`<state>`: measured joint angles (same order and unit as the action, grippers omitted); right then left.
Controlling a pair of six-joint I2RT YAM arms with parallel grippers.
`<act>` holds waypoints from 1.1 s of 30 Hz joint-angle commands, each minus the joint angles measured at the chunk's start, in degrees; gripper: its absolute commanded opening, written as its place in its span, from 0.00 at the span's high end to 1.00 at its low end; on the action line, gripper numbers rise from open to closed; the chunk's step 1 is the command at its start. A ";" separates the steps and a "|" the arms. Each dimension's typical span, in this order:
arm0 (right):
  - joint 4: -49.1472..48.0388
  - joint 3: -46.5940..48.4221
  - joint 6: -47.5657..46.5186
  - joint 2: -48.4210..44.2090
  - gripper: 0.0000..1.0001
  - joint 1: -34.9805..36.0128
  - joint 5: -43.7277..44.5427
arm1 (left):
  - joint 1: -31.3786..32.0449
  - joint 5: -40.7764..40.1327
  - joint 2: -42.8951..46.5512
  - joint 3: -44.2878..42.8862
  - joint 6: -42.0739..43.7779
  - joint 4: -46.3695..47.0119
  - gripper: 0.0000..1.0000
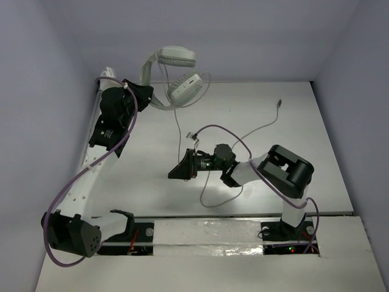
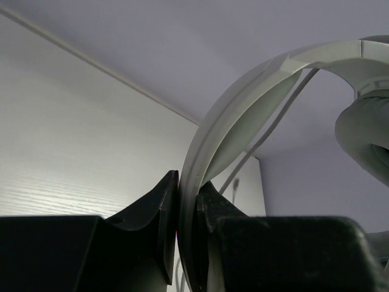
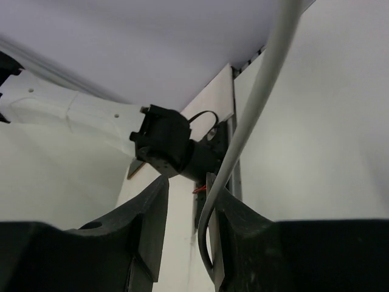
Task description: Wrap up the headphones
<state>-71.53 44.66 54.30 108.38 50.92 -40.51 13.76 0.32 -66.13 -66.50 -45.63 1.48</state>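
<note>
The white headphones (image 1: 176, 73) are held in the air at the back of the table. My left gripper (image 1: 144, 94) is shut on the curved headband (image 2: 243, 91), which is pinched between the fingers of the left gripper (image 2: 188, 182). One earcup (image 2: 364, 134) shows at the right of that view. The thin grey cable (image 1: 176, 121) hangs from the earcups to my right gripper (image 1: 181, 169), loops on the table and ends at the plug (image 1: 279, 103). The right gripper (image 3: 188, 182) is open. The cable (image 3: 261, 91) runs between its jaws, against the right finger.
The white table (image 1: 304, 152) is walled by pale panels on three sides. The purple robot cable (image 1: 219, 129) arches over the right arm. The left arm's base joint (image 3: 164, 143) and white link (image 3: 61, 115) show in the right wrist view.
</note>
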 commanded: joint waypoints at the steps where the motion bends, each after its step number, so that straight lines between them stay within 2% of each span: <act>1: -16.63 -0.81 3.79 -2.03 0.63 4.00 -2.47 | -0.22 -8.31 2.41 0.05 -2.98 6.88 1.00; 7: -7.15 -3.26 -0.68 -7.89 0.65 9.81 0.87 | -0.22 -17.09 1.80 0.50 -1.67 6.09 1.00; 12: 2.53 -8.44 -5.52 -16.08 0.67 12.45 3.69 | -0.22 -23.95 0.48 -2.48 5.88 3.54 1.00; 19: 3.14 -10.57 -4.73 -26.28 0.77 12.98 3.24 | -0.22 -22.38 -2.07 -5.30 12.75 -0.15 1.00; 21: 8.92 -10.04 -8.13 -30.30 0.82 12.98 5.34 | -0.22 -17.67 -2.77 -6.27 13.63 -1.90 1.00; 24: 18.50 -7.85 -12.45 -33.92 0.84 12.98 6.41 | -0.22 -15.70 -5.50 -10.13 15.21 -6.82 1.00; 29: 31.59 -2.84 -14.75 -39.37 0.87 12.98 5.09 | 1.61 -21.66 -5.59 -8.39 18.54 -5.96 1.00; 31: 35.91 0.06 -16.24 -41.05 0.87 12.98 5.79 | 3.02 -26.67 -6.20 -7.68 20.31 -6.48 1.00; 33: 42.50 2.52 -17.12 -42.89 0.83 12.98 6.67 | 5.73 -29.22 -6.47 -6.98 22.76 -7.10 1.00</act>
<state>-38.70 42.46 40.51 68.36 63.46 -34.48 16.67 -23.18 -73.36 -72.51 -25.52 -10.24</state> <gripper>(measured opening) 0.159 0.109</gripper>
